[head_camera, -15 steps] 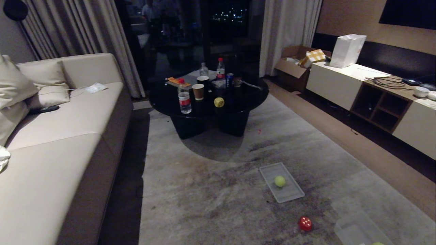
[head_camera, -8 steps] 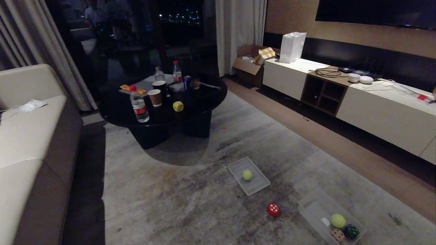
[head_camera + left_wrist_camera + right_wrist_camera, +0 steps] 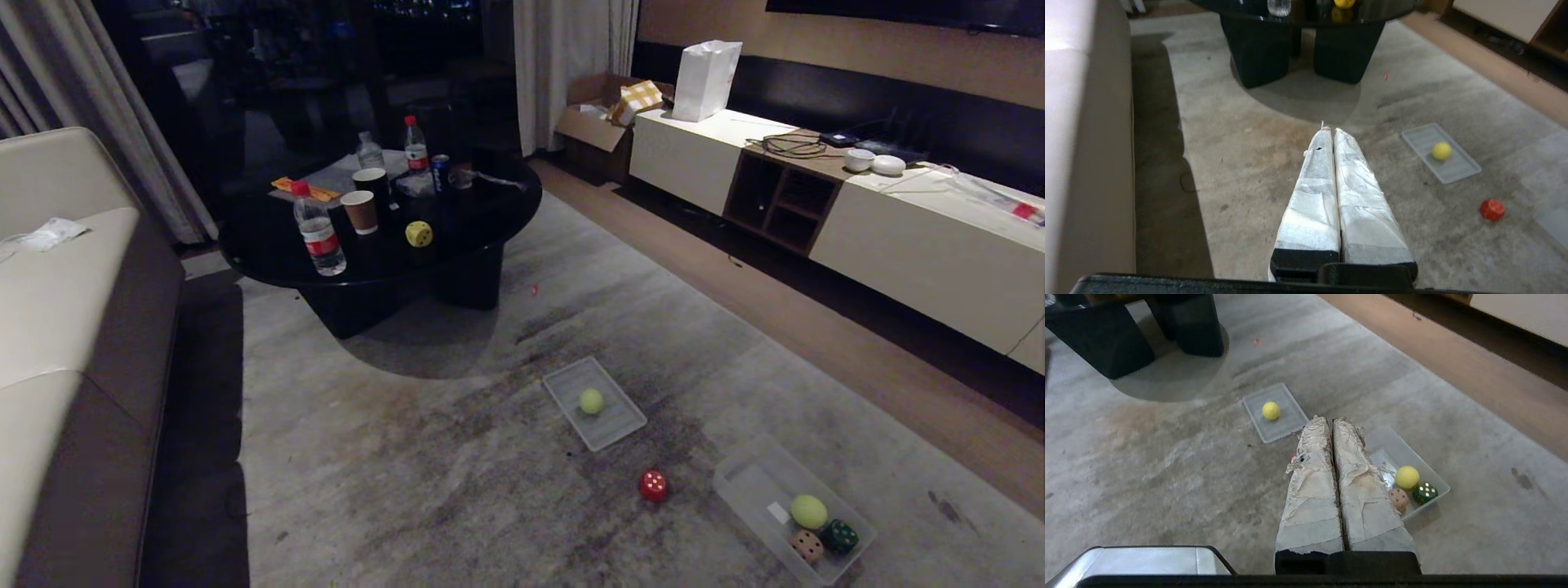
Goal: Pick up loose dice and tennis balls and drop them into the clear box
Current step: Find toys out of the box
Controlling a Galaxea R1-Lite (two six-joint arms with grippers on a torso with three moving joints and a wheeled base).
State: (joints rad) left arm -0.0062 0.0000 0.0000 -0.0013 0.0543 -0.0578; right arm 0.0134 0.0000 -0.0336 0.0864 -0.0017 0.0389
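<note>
The clear box [image 3: 747,482] sits on the rug at the lower right and holds a tennis ball [image 3: 808,511], a peach die [image 3: 807,545] and a dark green die [image 3: 839,536]. A red die [image 3: 653,485] lies loose on the rug left of the box. Another tennis ball [image 3: 591,400] rests on the flat lid [image 3: 620,420] farther back. A yellow die [image 3: 419,233] stands on the black round table [image 3: 269,245]. Neither arm shows in the head view. My left gripper [image 3: 1329,131] and right gripper [image 3: 1329,419] both hang shut and empty above the rug.
A beige sofa [image 3: 57,343] fills the left side. Bottles and paper cups [image 3: 359,211] crowd the table. A low white cabinet [image 3: 898,237] runs along the right wall, with a cardboard box [image 3: 592,135] and a white bag [image 3: 706,80] at its far end.
The whole view has swung to the right and tipped down: the sofa slid towards the left edge and the clear box with its contents came fully into sight. Nothing on the floor moved.
</note>
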